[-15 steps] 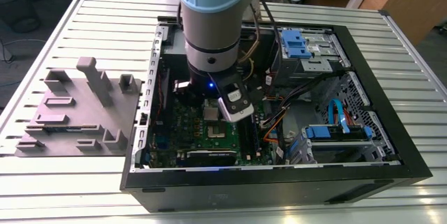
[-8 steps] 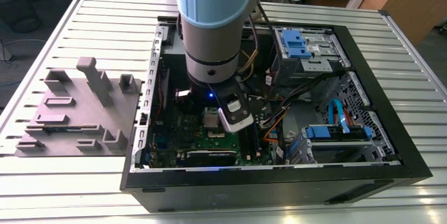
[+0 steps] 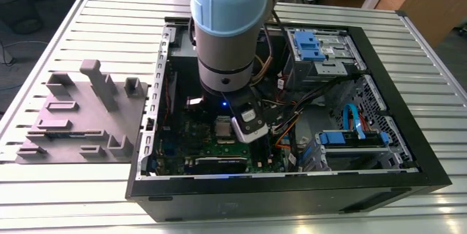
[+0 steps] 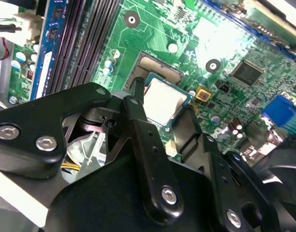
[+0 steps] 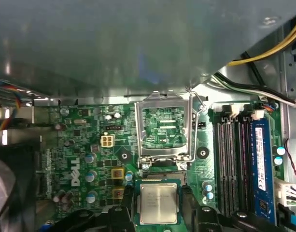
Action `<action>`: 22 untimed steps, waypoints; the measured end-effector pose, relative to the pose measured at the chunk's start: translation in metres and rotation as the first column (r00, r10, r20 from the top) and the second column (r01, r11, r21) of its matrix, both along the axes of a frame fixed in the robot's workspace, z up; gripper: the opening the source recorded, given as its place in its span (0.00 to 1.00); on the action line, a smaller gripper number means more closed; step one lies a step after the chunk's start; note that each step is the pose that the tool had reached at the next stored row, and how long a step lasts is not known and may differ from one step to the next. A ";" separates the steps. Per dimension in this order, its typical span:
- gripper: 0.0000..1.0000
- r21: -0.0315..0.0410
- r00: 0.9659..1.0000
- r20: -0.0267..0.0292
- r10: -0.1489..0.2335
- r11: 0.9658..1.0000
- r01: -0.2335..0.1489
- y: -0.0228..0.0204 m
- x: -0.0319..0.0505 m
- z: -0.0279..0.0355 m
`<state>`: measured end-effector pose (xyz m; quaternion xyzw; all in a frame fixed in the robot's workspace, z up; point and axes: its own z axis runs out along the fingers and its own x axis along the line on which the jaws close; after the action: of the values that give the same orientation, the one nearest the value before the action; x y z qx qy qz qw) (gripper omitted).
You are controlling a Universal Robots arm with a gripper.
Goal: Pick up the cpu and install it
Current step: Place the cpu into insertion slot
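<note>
I see the tool point(image 5: 160, 210) clamped on the cpu point(image 5: 158, 200) by two opposite edges, held flat with the metal top up, presumably so it drops in square. The cpu hangs over the green board point(image 5: 90, 145), just above the open socket point(image 5: 164, 128), not seated yet.

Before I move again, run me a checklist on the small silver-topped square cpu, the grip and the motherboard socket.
1. Grip: ok. The gripper holds the small square silver-topped cpu by two opposite edges.
2. Socket empty: ok. The metal-framed socket on the green circuit board has no chip in it.
3. Cpu seated: not ok. It sits between the fingers, off the socket.
4. Cpu lined up with socket: cannot tell.
5. Yellow cable clear of socket: ok, off to one side.
</note>
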<state>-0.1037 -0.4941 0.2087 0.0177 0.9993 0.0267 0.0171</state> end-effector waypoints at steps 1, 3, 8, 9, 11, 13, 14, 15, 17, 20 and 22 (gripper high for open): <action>0.48 0.000 1.000 0.000 0.000 1.000 0.000 -0.0001 0.0014 -0.0004; 0.48 0.000 1.000 -0.001 0.000 1.000 0.000 -0.0013 0.0032 -0.0019; 0.48 0.000 1.000 -0.001 0.000 1.000 0.000 -0.0032 0.0038 -0.0082; 0.48 0.000 1.000 -0.001 0.000 1.000 0.000 -0.0032 0.0039 -0.0086; 0.48 0.000 1.000 -0.001 0.000 1.000 0.000 -0.0032 0.0040 -0.0105; 0.48 0.000 1.000 -0.001 0.000 1.000 0.000 -0.0032 0.0049 -0.0123; 0.48 0.000 1.000 -0.001 0.000 1.000 0.000 -0.0032 0.0049 -0.0129; 0.48 0.000 1.000 -0.001 0.000 1.000 0.000 -0.0032 0.0049 -0.0132; 0.48 0.000 1.000 -0.001 0.000 1.000 0.000 -0.0032 0.0050 -0.0136; 0.48 0.000 1.000 -0.001 0.001 1.000 -0.001 -0.0032 0.0063 -0.0141; 0.48 0.000 1.000 -0.001 0.001 1.000 -0.001 -0.0032 0.0063 -0.0141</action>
<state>-0.0974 -0.4973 0.1945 0.0174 0.9994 0.0267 0.0167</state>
